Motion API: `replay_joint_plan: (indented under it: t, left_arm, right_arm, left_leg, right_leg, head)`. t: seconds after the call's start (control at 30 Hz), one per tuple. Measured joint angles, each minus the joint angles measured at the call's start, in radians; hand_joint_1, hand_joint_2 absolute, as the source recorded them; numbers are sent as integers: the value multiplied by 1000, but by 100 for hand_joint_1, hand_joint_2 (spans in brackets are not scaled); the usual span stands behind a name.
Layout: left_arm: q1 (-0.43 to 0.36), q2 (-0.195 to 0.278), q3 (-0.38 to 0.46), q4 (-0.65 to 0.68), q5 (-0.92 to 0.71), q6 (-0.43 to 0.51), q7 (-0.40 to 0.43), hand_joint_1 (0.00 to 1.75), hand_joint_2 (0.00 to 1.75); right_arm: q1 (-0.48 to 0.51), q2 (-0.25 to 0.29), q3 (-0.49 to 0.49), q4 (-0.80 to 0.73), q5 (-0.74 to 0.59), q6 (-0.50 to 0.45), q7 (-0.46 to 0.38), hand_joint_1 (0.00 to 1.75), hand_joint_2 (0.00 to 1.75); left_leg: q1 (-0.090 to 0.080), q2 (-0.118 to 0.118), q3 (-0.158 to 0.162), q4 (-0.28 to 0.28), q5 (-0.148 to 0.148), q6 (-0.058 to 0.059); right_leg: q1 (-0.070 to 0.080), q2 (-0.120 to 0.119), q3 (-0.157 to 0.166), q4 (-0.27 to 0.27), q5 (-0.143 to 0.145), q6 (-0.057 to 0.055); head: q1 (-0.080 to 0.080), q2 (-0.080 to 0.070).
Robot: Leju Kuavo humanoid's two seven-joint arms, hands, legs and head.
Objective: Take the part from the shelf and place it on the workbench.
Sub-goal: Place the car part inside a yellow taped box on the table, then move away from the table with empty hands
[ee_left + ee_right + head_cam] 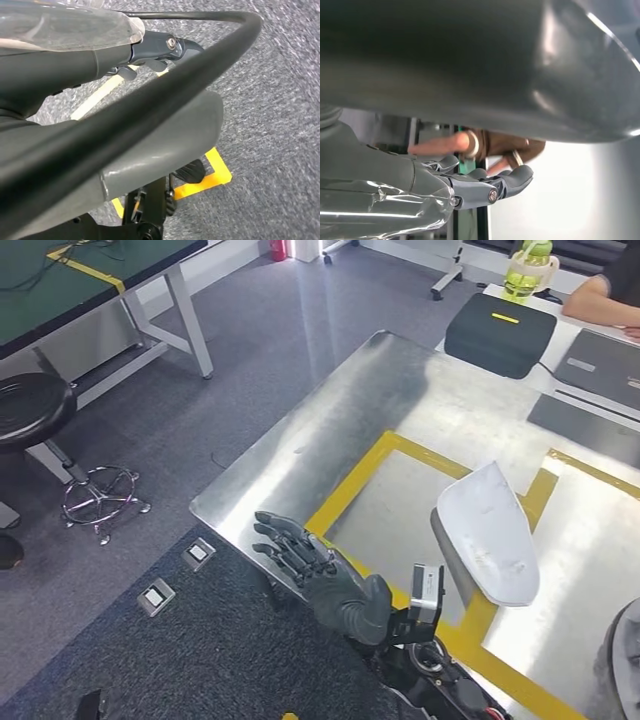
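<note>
The part (489, 532), a white shell-shaped cover with a grey side, lies on the steel workbench (377, 390), across the yellow tape frame (355, 485). My right hand (324, 575) reaches over the bench's near edge with its fingers stretched out, holding nothing. In the right wrist view my right hand (478, 187) has straight fingers beside a broad grey surface (478, 60), with a visible gap between them. Nothing is in that hand. A grey object sits at the lower right corner, apart from the part.
A black case (500, 332), a green bottle (528, 268) and dark pads (604, 365) lie on the far table, where a person's arm (604, 295) rests. A black stool (34, 410) and a green table (83, 275) stand on the carpet to the left.
</note>
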Motion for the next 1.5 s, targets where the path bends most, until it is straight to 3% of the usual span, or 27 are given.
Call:
replay_joint_plan:
  t: [0.07, 0.13, 0.17, 0.23, 0.33, 0.4, 0.43, 0.5, 0.57, 0.63, 0.7, 0.73, 0.8, 0.87, 0.9, 0.93, 1.0, 1.07, 1.13, 1.17, 1.2, 1.23, 1.3, 1.37, 1.43, 1.47, 1.5]
  left_arm:
    - [-2, 1, 0, 0, 0, 0, 0, 0, 0]
    - [-3, 2, 0, 0, 0, 0, 0, 0, 0]
    - [-1, 2, 0, 0, 0, 0, 0, 0, 0]
    - [3, 1, 0, 0, 0, 0, 0, 0, 0]
    - [-2, -1, 0, 0, 2, 1, 0, 0, 0]
    - [-3, -3, 0, 0, 3, 4, 0, 0, 0]
    - [-1, -3, 0, 0, 4, 5, 0, 0, 0]
    - [1, -4, 0, 0, 5, 7, 0, 0, 0]
    - [0, -4, 0, 0, 7, 8, 0, 0, 0]
    - [-2, -4, 0, 0, 9, 9, 0, 0, 0]
    - [-3, -5, 0, 0, 10, 9, 0, 0, 0]
    - [-2, -6, 0, 0, 12, 9, 0, 0, 0]
    - [-2, -6, 0, 0, 14, 10, 0, 0, 0]
    - [-4, -6, 0, 0, 16, 10, 0, 0, 0]
    - [-4, -6, 0, 0, 17, 10, 0, 0, 0]
    - [-5, -6, 0, 0, 17, 10, 0, 0, 0]
    - [-4, -7, 0, 0, 17, 10, 0, 0, 0]
    - [-4, -8, 0, 0, 17, 10, 0, 0, 0]
    - [-6, -9, 0, 0, 18, 10, 0, 0, 0]
    - [-5, -9, 0, 0, 18, 10, 0, 0, 0]
    - [-2, -8, 0, 0, 18, 10, 0, 0, 0]
    - [2, -8, 0, 0, 18, 11, 0, 0, 0]
    - [3, -9, 0, 0, 19, 11, 0, 0, 0]
    - [-3, -10, 0, 0, 20, 11, 0, 0, 0]
    - [-3, -11, 0, 0, 20, 11, 0, 0, 0]
    - [-2, -12, 0, 0, 20, 11, 0, 0, 0]
    - [-1, -12, 0, 0, 20, 11, 0, 0, 0]
  right_arm:
    - [-3, 0, 15, 0, 0, 1, -1, 0, 0]
    - [-5, 1, 26, 0, -1, 0, -2, 0, 0]
    - [-7, 1, 31, 0, -1, 0, -3, 0, 0]
    - [-12, 5, 41, 0, -3, 0, -5, 0, 0]
    - [-16, 9, 54, 0, -5, -1, -10, 0, 0]
    - [-16, 9, 61, 1, -6, -2, -12, 0, 0]
    - [-16, 9, 65, 1, -7, -1, -12, 0, 0]
    - [-17, 10, 74, 2, -7, 2, -13, 0, 0]
    - [-21, 12, 79, 4, -7, 3, -14, 0, 0]
    - [-28, 15, 84, 6, -6, 5, -16, 0, 0]
    - [-32, 17, 89, 8, -6, 7, -17, 0, 0]
    - [-33, 17, 92, 9, -6, 7, -18, 0, 0]
    - [-39, 18, 96, 12, -6, 10, -20, 0, 0]
    - [-44, 19, 99, 17, -6, 13, -22, 0, 0]
    - [-44, 19, 100, 20, -6, 15, -23, 0, 0]
    - [-44, 19, 101, 23, -7, 16, -23, 0, 0]
    - [-45, 19, 104, 27, -7, 17, -24, 0, 0]
    - [-48, 19, 106, 30, -9, 17, -24, 0, 0]
    - [-52, 19, 108, 32, -9, 17, -24, 0, 0]
    - [-53, 19, 109, 34, -9, 17, -24, 0, 0]
    - [-54, 21, 110, 35, -9, 17, -24, 0, 0]
    - [-56, 22, 111, 35, -10, 17, -24, 0, 0]
    - [-61, 27, 114, 37, -12, 19, -27, 0, 0]
    - [-63, 28, 115, 41, -14, 20, -30, 0, 0]
    - [-63, 28, 118, 47, -14, 21, -30, 0, 0]
    - [-63, 28, 119, 49, -14, 21, -31, 0, 0]
    - [-64, 29, 120, 51, -14, 21, -31, 0, 0]
  left_leg:
    - [2, -22, -6, 12, -5, -15]
    - [6, -42, -17, 16, -2, -32]
    - [9, -54, -21, 15, 2, -40]
    - [12, -31, -32, 34, -8, -51]
    - [7, 53, -120, 203, -86, -56]
    - [7, 65, -186, 320, -119, -57]
    - [7, 67, -193, 326, -109, -56]
    - [5, 83, -141, 219, -42, -50]
    - [-3, 126, -73, 84, 11, -39]
    - [-13, 149, -52, 36, 15, -26]
    - [-16, 130, -52, 33, 9, -17]
    - [-14, 118, -48, 31, 7, -13]
    - [-8, 95, -40, 28, 4, -5]
    - [-8, 71, -36, 29, 2, 2]
    - [-9, 58, -34, 29, 1, 4]
    - [-9, 42, -32, 29, 0, 5]
    - [-8, 10, -25, 30, -3, 4]
    - [-8, -20, -21, 32, -6, -1]
    - [-5, -46, -32, 35, -5, -10]
    - [-3, -59, -38, 35, -1, -17]
    - [0, -71, -43, 33, 2, -25]
    - [1, -66, -46, 35, 1, -31]
    - [-3, -13, -70, 83, -27, -41]
    - [-4, 49, -137, 212, -88, -50]
    - [-1, 66, -196, 319, -120, -57]
    - [1, 69, -199, 319, -108, -59]
    - [2, 74, -177, 275, -79, -60]
  right_leg:
    - [-7, 46, 62, -123, 42, 4]
    - [-4, 64, 79, -150, 39, -4]
    - [-2, 53, 81, -151, 41, -11]
    - [1, 27, 87, -158, 44, -27]
    - [8, -19, 92, -167, 45, -46]
    - [14, -51, 93, -167, 40, -52]
    - [17, -65, 95, -167, 38, -54]
    - [19, -90, 104, -167, 30, -54]
    - [23, -110, 112, -166, 21, -48]
    - [29, -127, 117, -166, 12, -39]
    - [31, -147, 125, -168, 2, -31]
    - [30, -137, 125, -160, -8, -26]
    - [26, -86, 95, -88, -51, -16]
    - [25, -38, 20, 60, -111, -12]
    - [24, -31, -18, 125, -128, -13]
    - [24, -28, -41, 156, -124, -14]
    - [22, -19, -31, 95, -56, -18]
    - [18, 28, 18, -45, 26, -24]
    - [14, 74, 49, -125, 50, -29]
    - [14, 77, 54, -132, 47, -33]
    - [14, 66, 59, -140, 48, -38]
    - [15, 53, 62, -146, 51, -44]
    - [13, 22, 72, -162, 58, -56]
    - [15, -11, 76, -167, 58, -61]
    - [18, -45, 77, -167, 54, -63]
    - [18, -60, 78, -167, 52, -63]
    - [18, -73, 80, -167, 49, -62]
  head:
    - [4, 0]
    - [2, 0]
    - [0, 0]
    - [-9, 0]
    - [-34, 0]
    - [-41, 0]
    - [-44, 0]
    - [-49, 0]
    - [-54, 0]
    - [-54, 0]
    - [-50, 0]
    - [-47, 0]
    - [-38, 0]
    - [-28, 0]
    - [-23, 0]
    - [-20, 0]
    - [-13, 0]
    - [-6, 0]
    - [-3, 0]
    - [-4, 0]
    - [-3, 0]
    - [-4, 0]
    - [-16, 0]
    - [-32, 0]
    - [-38, 0]
    - [-40, 0]
    - [-43, 0]
